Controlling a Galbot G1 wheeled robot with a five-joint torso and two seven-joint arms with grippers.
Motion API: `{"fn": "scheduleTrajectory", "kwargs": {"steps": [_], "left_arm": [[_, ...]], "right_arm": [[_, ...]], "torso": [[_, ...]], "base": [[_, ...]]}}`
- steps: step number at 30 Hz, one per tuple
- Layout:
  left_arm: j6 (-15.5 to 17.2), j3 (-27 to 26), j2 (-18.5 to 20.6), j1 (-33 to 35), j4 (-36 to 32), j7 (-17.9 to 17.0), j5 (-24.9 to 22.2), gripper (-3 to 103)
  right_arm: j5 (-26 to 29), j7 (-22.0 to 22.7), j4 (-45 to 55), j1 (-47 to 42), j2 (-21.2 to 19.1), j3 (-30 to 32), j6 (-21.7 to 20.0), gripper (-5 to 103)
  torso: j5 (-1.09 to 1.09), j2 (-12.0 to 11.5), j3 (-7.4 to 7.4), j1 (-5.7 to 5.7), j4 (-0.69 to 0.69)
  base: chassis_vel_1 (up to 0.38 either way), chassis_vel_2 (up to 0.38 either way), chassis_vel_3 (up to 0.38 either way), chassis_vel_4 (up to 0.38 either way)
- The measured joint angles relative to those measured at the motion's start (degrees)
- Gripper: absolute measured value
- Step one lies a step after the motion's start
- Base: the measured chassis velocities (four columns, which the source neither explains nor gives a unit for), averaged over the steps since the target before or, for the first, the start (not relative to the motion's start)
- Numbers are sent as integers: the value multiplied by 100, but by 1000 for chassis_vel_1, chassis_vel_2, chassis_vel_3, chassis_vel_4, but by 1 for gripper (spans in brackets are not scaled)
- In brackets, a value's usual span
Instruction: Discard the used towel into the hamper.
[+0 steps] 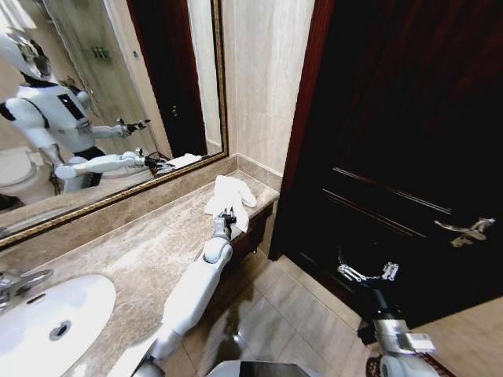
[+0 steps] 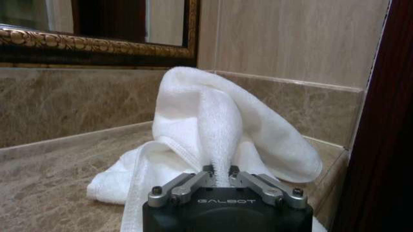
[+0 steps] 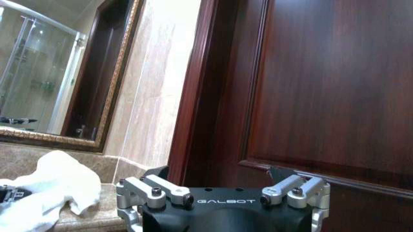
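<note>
Pinched between the left gripper's (image 2: 221,170) fingers, the towel (image 2: 213,145) could be dropped if gripped loosely; the right gripper's (image 3: 223,191) fingers are spread.

Your left arm stretches forward and far from the base, its left gripper (image 1: 226,220) with fingers (image 2: 208,170) pinched together on a fold of the towel (image 2: 219,130). Your right arm is held low at the near right, the right gripper (image 1: 368,273) spread wide, holding nothing.

"GALBOT" stands on the left tool (image 2: 221,172) body and on the right tool (image 3: 223,191) body.
</note>
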Motion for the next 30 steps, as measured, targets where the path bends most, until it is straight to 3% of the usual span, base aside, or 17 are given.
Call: {"fn": "scheduleTrajectory", "kwargs": {"steps": [3,12,15,30], "left_arm": [[-98,-17,24,67,-29,52,0,3],[-495,-275,30,401,-408,204,-13,3],[-930,-502,18,776,-914,341,105,3],[-1450,-1081,62,2908,-3263,811,885,3]], "right_arm": [[-2,0,12,-6,0,-4,0,100],[-1,-3,114,-17,0,-30,-10,100],[15,-4,173,-22,0,-55,-21,100],[40,11,241,8,0,-204,12,100]], "torso": [[0,0,0,0,0],[0,0,0,0,0],[0,0,0,0,0],[0,1,-1,0,0]], "base": [[0,0,0,0],[0,0,0,0],[0,0,0,0],[0,0,0,0]]}}
